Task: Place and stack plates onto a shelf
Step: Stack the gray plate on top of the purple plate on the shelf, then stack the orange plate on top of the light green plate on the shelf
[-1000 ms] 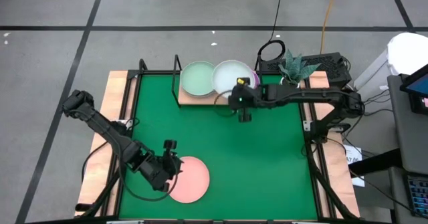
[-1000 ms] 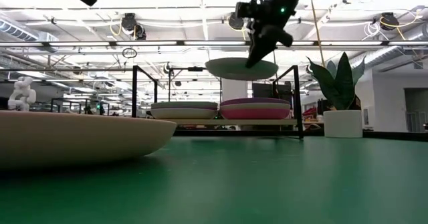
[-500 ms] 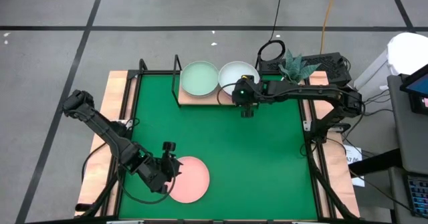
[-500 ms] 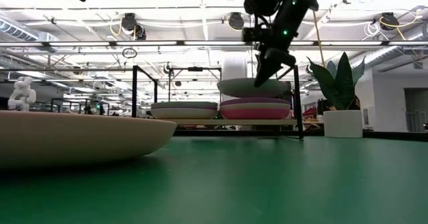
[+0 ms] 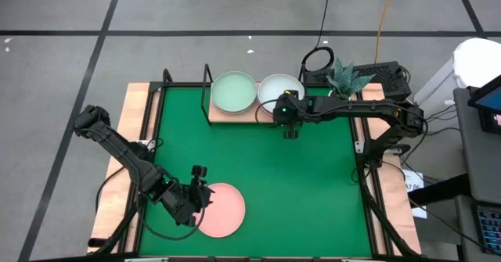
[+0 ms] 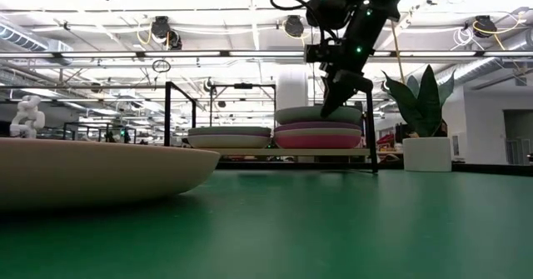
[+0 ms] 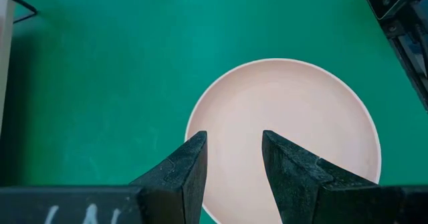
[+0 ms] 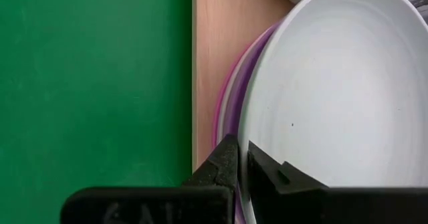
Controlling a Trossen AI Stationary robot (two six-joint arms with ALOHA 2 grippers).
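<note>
- Right now the right gripper (image 5: 287,118) sits at the shelf's (image 5: 235,115) front edge, jaws clamped on the near rim of a white plate (image 5: 279,91).
- That white plate rests on, or just above, the purple and magenta stack (image 6: 316,135) on the shelf's right half; the low view shows it level with the stack top, though I cannot tell whether it bears full weight.
- A mint plate (image 5: 234,91) tops the second stack on the shelf's left half, just beside the white one.
- At the counter's near edge the left gripper (image 5: 199,192) hovers over the pink plate (image 5: 221,209), which lies flat on the green mat (image 5: 305,184); its jaws are apart and grip nothing, with the plate's rim showing between them in the wrist view.
- Risks, as I judge them:
  - If the right jaws let go before the white plate is seated, it may land off-centre and slide.
  - Pulling back while still pinching the rim could drag the plate off the stack.
  - A sideways nudge could knock the mint plate.
  - The left jaws may skid on the shallow pink rim and push it along the mat.
</note>
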